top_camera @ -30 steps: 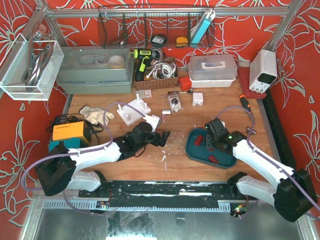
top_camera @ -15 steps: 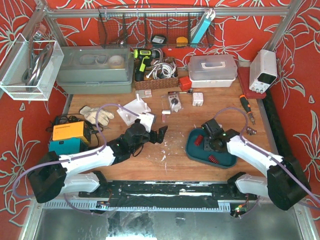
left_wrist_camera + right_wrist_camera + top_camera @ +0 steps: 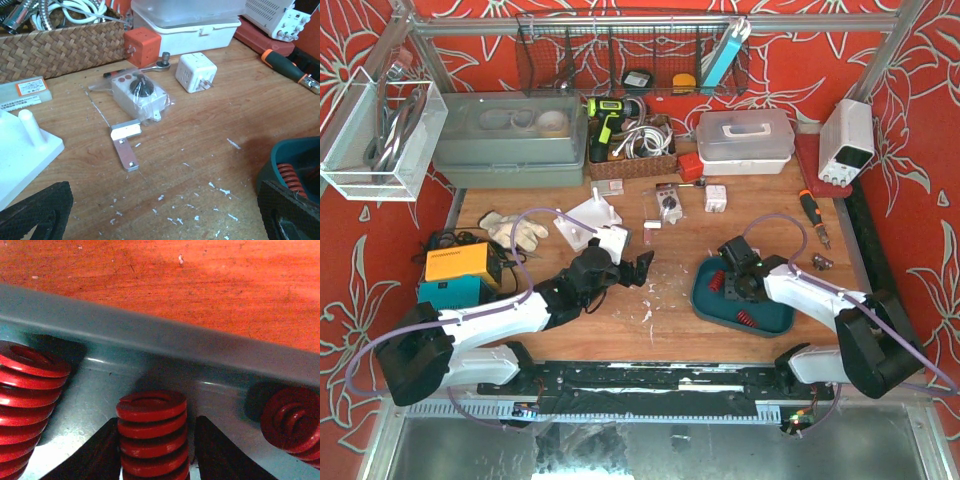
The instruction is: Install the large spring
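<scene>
Three red springs are in the teal tray (image 3: 775, 318). In the right wrist view, one spring (image 3: 151, 432) lies between the fingers of my right gripper (image 3: 152, 440). The left finger touches its coils and a thin gap shows at the right finger. A wider-looking spring (image 3: 27, 385) is to its left and another (image 3: 290, 422) to its right. I cannot tell which one is the large spring. My left gripper (image 3: 642, 268) hovers wide open over bare wood, holding nothing, beside the white peg base (image 3: 592, 225).
An L-shaped metal bracket (image 3: 124, 142), a bagged white switch box (image 3: 140, 92), a white plug cube (image 3: 196, 72) and an orange cube (image 3: 142, 42) lie mid-table. A wicker basket (image 3: 55, 47), lidded boxes (image 3: 745, 140) and a screwdriver (image 3: 810, 208) sit farther back.
My right gripper has sunk into the tray and narrowed its jaws around a spring. The left arm shifted slightly toward the back between the first two frames, then held still.
</scene>
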Controlling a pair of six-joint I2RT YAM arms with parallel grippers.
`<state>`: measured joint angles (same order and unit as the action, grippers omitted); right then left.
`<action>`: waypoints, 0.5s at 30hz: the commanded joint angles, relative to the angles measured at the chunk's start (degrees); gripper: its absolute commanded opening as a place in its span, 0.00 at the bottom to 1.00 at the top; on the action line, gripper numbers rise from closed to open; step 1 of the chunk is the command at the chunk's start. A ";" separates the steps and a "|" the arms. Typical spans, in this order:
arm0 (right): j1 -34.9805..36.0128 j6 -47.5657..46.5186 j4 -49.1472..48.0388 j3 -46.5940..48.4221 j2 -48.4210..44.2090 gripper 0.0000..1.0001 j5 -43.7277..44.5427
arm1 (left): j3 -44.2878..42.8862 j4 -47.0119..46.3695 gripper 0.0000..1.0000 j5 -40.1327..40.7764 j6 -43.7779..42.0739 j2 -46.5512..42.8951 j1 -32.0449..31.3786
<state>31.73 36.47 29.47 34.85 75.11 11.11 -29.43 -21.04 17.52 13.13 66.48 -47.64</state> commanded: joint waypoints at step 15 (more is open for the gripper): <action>-0.36 -3.35 0.40 -0.96 -9.01 0.16 1.68 | 1.37 -3.70 0.99 -2.00 1.37 -0.77 -0.20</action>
<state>31.73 34.94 28.69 34.35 70.83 11.46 -28.64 -21.96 17.56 13.61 65.71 -47.64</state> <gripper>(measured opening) 0.332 0.998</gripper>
